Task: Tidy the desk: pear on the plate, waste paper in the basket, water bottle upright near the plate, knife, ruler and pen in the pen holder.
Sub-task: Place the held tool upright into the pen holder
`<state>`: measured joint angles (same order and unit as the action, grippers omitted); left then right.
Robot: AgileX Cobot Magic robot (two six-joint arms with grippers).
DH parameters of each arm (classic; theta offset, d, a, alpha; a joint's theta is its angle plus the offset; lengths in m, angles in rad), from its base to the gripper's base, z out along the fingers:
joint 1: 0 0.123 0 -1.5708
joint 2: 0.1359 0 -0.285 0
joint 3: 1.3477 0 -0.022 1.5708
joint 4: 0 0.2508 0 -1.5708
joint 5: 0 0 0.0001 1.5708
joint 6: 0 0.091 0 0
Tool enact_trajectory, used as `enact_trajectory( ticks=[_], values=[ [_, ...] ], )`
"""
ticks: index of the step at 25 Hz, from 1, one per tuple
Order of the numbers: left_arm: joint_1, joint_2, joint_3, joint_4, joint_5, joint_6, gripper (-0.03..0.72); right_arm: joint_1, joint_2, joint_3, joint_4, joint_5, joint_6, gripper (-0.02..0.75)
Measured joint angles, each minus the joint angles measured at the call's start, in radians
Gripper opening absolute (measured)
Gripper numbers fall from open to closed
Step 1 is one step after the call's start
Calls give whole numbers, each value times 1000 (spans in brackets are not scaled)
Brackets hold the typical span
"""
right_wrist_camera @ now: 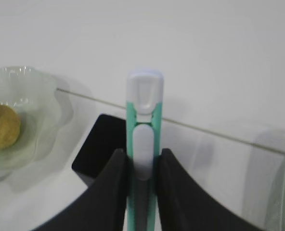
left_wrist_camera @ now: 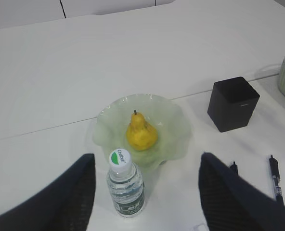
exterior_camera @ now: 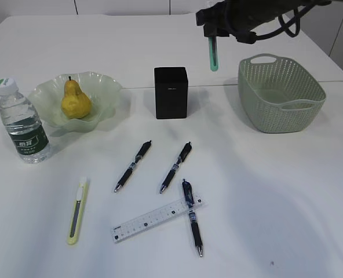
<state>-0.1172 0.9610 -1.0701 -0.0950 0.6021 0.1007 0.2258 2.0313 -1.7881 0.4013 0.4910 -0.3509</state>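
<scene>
Right wrist view: right gripper [right_wrist_camera: 143, 168] pinching a slim teal-and-white plastic utility knife [right_wrist_camera: 144, 134] between its dark fingers [right_wrist_camera: 114, 178], knife's long axis running at an angle to the gripper's axis, white end away from the wrist. Just beyond and below — the open mouth of the small matte black square pen holder [right_wrist_camera: 101, 144], showing slightly left of the knife's line.

Exterior view: knife [exterior_camera: 213, 53] hanging near-vertical in the air, tip down, up and to the right of the pen holder [exterior_camera: 171, 92], between it and the sage-green perforated plastic basket [exterior_camera: 280, 92]. Not yet over the opening; judged next need — shift toward the holder, keep the knife upright, lower the tip into the mouth before letting go. Narrow mouth, so a tilt risks catching the rim.

Left wrist view: left gripper [left_wrist_camera: 146, 192] spread wide, holding nothing, held high and back from the small clear white-capped water bottle [left_wrist_camera: 125, 185], which stands upright just beside the pale green ruffled glass plate [left_wrist_camera: 174, 130] with the yellow pear [left_wrist_camera: 141, 133] on it. Right arm clearly the nearer one to the holder.
</scene>
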Motion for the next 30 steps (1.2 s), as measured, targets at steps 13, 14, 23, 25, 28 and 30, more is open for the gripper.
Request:
enact_trajectory(
  ticks=[13,14,23,25,28,30],
  values=[
    [0,38,0,0,-12,0,474,74,133,0,16,-426,-50,164],
    [0,38,0,0,-14,0,474,74,144,0,16,-450,-50,164],
    [0,38,0,0,-18,0,474,76,239,-81,32,-484,-48,164],
    [0,38,0,0,-18,0,474,78,252,-100,43,-484,-42,164],
    [0,38,0,0,-18,0,474,84,262,-116,57,-491,-36,164],
    [0,40,0,0,-20,0,474,98,271,-119,61,-498,-33,164]
  ],
)
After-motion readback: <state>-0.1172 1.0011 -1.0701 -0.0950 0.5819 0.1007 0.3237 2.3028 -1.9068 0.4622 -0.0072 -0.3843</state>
